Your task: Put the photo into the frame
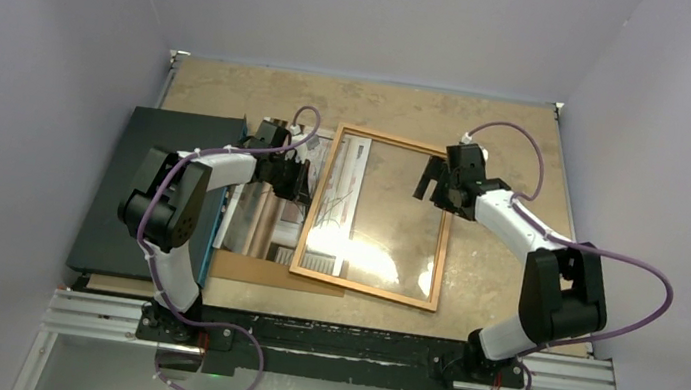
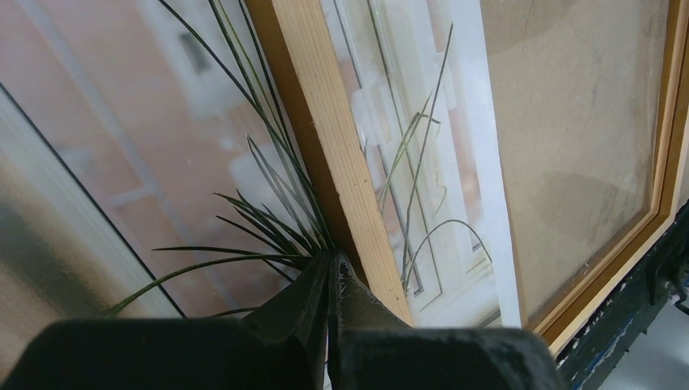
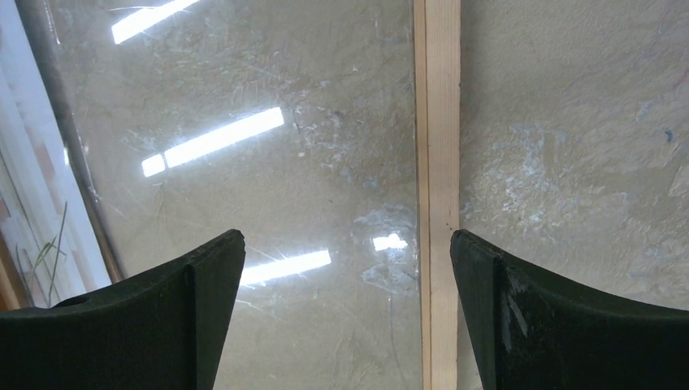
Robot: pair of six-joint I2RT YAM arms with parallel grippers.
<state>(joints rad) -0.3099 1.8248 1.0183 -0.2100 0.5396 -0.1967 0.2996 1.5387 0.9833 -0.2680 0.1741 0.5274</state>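
Left gripper (image 2: 329, 268): jaws closed, tips down on the photo (image 2: 146, 162) beside the frame (image 2: 325, 122) rail.
Right gripper (image 3: 348, 240): jaws wide, empty — over the frame's right rail.
Photo: partly under the frame, on the desk (image 3: 569, 122).
Handling: thin, glossy, likely slippery — pinch a free edge.

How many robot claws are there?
2. The left gripper is shut, its tips over the photo beside the frame, at its left rail. The right gripper is open above the frame's right rail. None seems hidden.
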